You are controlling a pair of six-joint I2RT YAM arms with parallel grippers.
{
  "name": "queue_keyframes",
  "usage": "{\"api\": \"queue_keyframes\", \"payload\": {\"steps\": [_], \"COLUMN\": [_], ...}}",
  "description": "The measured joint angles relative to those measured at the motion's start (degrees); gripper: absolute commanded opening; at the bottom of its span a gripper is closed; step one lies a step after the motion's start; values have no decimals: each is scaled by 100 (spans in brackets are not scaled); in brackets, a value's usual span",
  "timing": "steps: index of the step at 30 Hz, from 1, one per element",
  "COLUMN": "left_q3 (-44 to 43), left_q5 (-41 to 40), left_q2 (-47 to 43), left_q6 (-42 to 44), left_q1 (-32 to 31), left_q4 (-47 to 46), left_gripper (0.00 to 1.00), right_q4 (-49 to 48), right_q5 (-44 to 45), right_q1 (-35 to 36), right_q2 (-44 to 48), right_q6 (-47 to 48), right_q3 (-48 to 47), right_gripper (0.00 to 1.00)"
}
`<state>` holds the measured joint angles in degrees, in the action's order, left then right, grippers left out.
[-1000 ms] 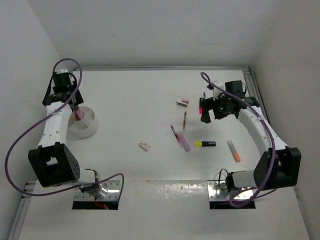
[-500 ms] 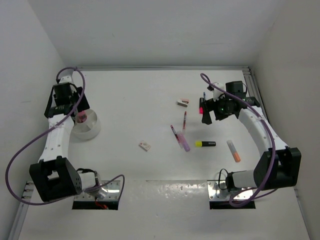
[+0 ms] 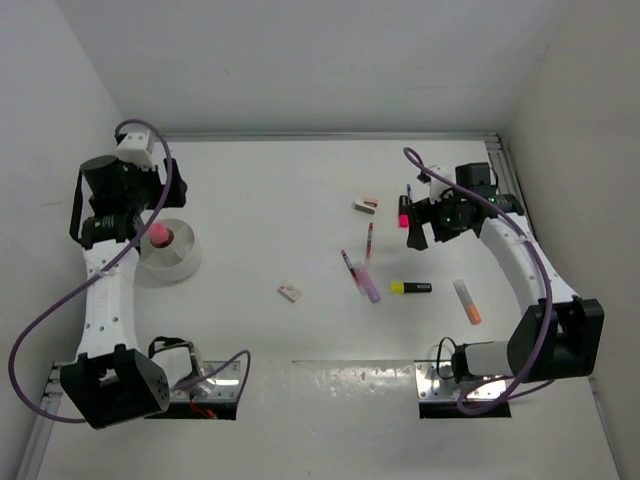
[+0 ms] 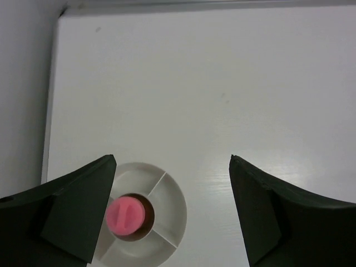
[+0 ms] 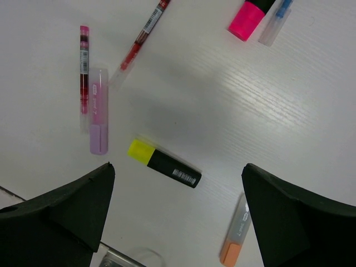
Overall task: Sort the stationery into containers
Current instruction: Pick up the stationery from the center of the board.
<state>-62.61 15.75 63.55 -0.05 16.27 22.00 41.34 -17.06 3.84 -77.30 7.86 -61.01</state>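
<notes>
The container is a round pale dish (image 4: 179,207) split into compartments, seen at the far left of the table as the dish (image 3: 178,262). A pink highlighter (image 4: 125,214) stands upright in its middle well, also visible from above as the pink highlighter (image 3: 158,235). My left gripper (image 4: 172,161) hangs open well above the dish, holding nothing. My right gripper (image 5: 178,167) is open high over a yellow-black highlighter (image 5: 163,164). Around it lie an orange highlighter (image 5: 236,233), a pale purple highlighter (image 5: 98,119), a pink pen (image 5: 84,69), a red pen (image 5: 142,36), another pink highlighter (image 5: 250,14) and a blue pen (image 5: 276,19).
A whitish eraser (image 3: 290,292) lies mid-table and a small stapler (image 3: 366,206) sits further back. Walls close in the table on the left, back and right. Metal base plates (image 3: 195,385) and purple cables lie along the near edge.
My left gripper has opened, let go of the pink highlighter in the dish and risen away from it. The right arm has hardly moved.
</notes>
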Motion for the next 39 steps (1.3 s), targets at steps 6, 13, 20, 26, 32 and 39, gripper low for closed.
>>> {"api": "queue_keyframes", "payload": {"steps": [6,13,20,26,32,39], "left_q3": [-940,-1132,-640,192,122,-249], "left_q5": [1834,2323,1799,1362,1228,1207], "left_q2": [31,448,1231,1532,2417,3185], "left_q6": [1331,2809,4507,5622,6288,6647], "left_q1": [-457,-1858,-3657,-4450,-4564,-4671], "left_q4": [544,1508,2542,2754,2612,2398], "left_gripper": [88,87,83,80,79,77], "right_q4": [114,151,181,205,133,476], "right_q5": [-24,15,79,68,24,142], "right_q1": [20,297,280,68,-68,-243], "right_q2": [308,625,645,608,195,-616], "right_q6": [249,286,306,372,348,234], "right_q3": [50,393,579,931,920,157], "right_gripper": [75,76,78,79,79,78]}}
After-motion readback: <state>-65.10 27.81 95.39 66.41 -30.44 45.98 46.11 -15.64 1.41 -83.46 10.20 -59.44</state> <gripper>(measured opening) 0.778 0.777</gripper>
